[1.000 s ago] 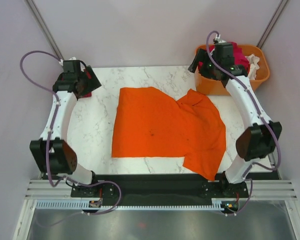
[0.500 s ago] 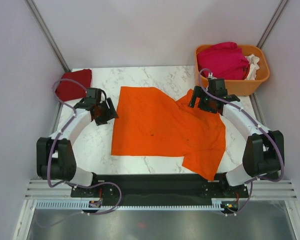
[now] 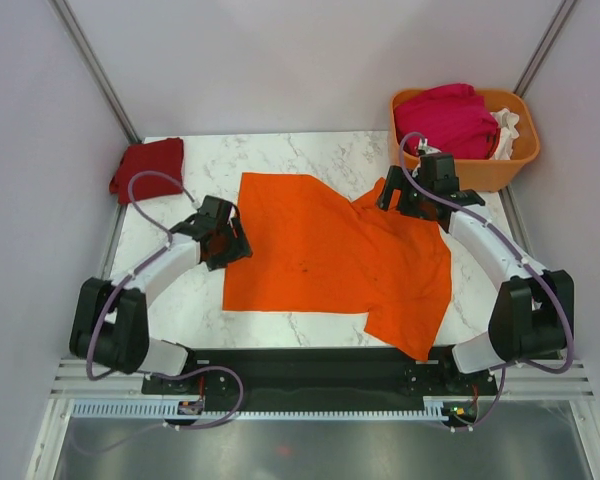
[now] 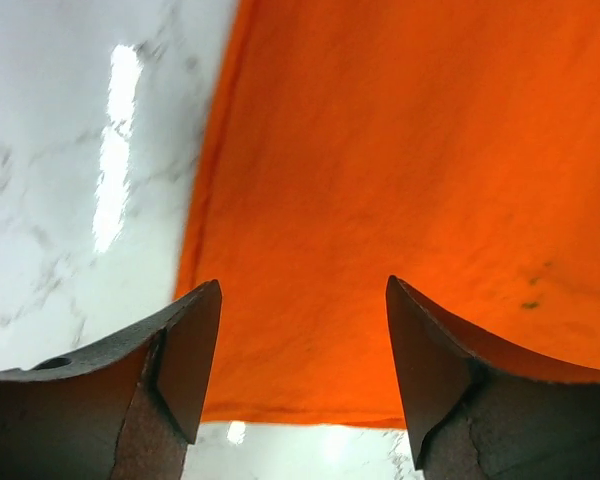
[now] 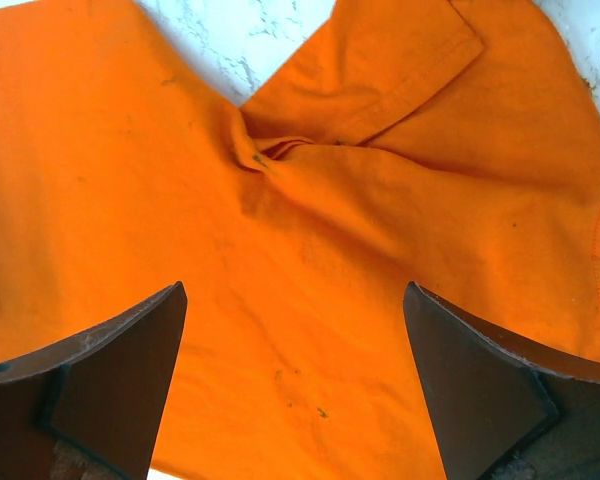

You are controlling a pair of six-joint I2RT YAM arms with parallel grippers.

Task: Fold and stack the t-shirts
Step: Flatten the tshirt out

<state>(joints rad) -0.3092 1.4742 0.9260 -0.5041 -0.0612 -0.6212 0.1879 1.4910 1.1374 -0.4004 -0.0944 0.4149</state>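
Swinging inward, both arms have left the far corners within the last second. The left arm had hung over the far-left corner and the right one over the basket.

Now the left gripper point(image 3: 223, 240) sits at the left edge of the bright orange cloth t-shirt point(image 3: 330, 255), and the right gripper point(image 3: 417, 200) is over its far-right part. Left wrist view: jaws apart, nothing between them, the shirt's left edge and near hem right under the left gripper point(image 4: 302, 300). Right wrist view: jaws spread wide and released, the right gripper point(image 5: 295, 300) above a bunched twist of cloth point(image 5: 270, 150) where a sleeve point(image 5: 380, 60) folds over the body.

The orange shirt lies spread mid-table on the white marble-pattern table point(image 3: 190, 290). Its left half is flat and its right side is rumpled, with the near-right corner hanging past the table's front edge.

Meaning for the task: I'd say one tee is done and fetching is over. Both arms now look to be setting up to grab and flatten this shirt, with no fold started on it yet.

Counts:
- Tees, four: one orange (spread out), one dark red cloth tee point(image 3: 148, 168) in a compact bundle at the far-left corner, one magenta cloth tee point(image 3: 455, 120) and one white cloth tee point(image 3: 507, 130), the last two inside the basket.
- One rigid orange plastic basket point(image 3: 465, 175), at the far right.
- Two arms, two grippers.
- Stack so far: just the dark red one, by the look of it.
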